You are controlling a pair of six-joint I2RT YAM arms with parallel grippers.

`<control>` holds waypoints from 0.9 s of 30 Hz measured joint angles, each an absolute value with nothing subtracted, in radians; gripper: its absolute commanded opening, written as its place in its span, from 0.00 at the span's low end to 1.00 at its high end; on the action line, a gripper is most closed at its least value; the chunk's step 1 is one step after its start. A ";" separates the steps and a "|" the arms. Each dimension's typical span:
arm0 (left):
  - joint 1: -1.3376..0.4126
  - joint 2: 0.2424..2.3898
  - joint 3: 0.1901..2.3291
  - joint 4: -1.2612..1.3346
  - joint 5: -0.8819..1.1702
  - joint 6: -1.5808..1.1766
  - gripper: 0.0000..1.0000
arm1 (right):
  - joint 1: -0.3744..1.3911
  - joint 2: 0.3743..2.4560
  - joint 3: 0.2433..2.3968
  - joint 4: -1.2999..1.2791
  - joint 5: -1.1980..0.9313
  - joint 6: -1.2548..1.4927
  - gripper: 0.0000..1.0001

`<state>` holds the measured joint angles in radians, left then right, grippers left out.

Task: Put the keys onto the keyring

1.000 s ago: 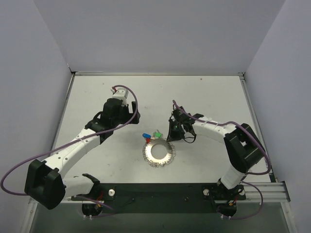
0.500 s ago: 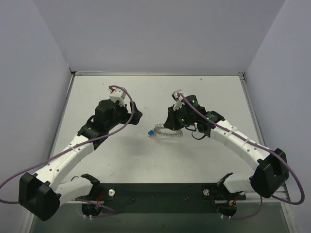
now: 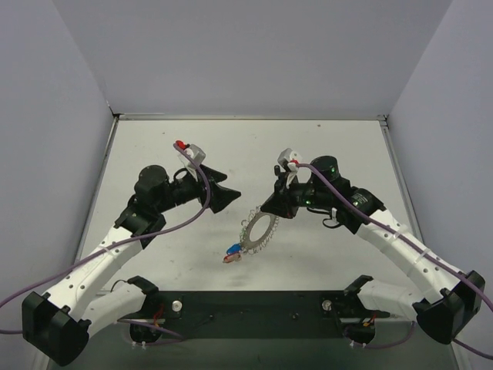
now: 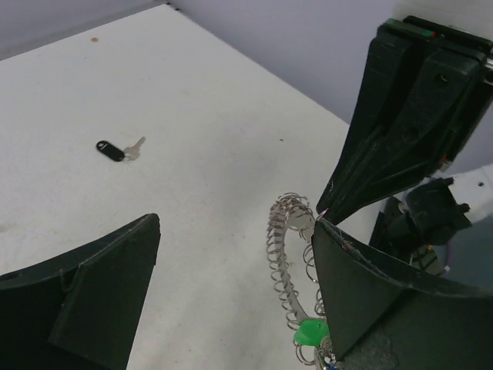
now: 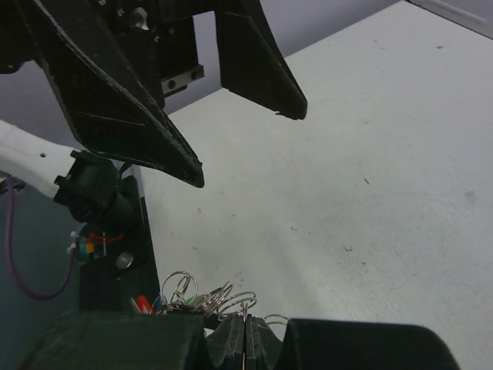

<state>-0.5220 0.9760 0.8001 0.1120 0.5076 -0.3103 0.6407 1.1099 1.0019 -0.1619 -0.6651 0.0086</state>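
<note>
Right gripper (image 3: 271, 209) pinched tight on the rim of the keyring (image 3: 257, 230). The ring is tilted, up off the table (image 3: 347, 150), with blue, red and green keys (image 3: 232, 252) dangling at its low end. Left gripper (image 3: 229, 198) spread wide, close beside the ring. Black key (image 4: 119, 149) lies loose on the table.
</note>
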 measured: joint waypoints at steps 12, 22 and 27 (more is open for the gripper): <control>-0.523 0.967 0.772 0.342 0.822 -0.389 0.75 | 0.628 1.084 1.034 -0.185 -0.866 -0.027 0.00; -0.531 0.967 0.763 0.434 0.873 -0.434 0.74 | 0.627 1.077 1.015 -0.113 -0.840 0.010 0.00; -0.543 0.984 0.763 0.456 0.873 -0.436 0.72 | 0.627 1.040 0.931 0.020 -0.812 0.065 0.00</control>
<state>-0.5430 0.9844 0.7628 0.4561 0.8730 -0.4358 0.6270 1.0401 0.9306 0.0204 -0.8124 0.0647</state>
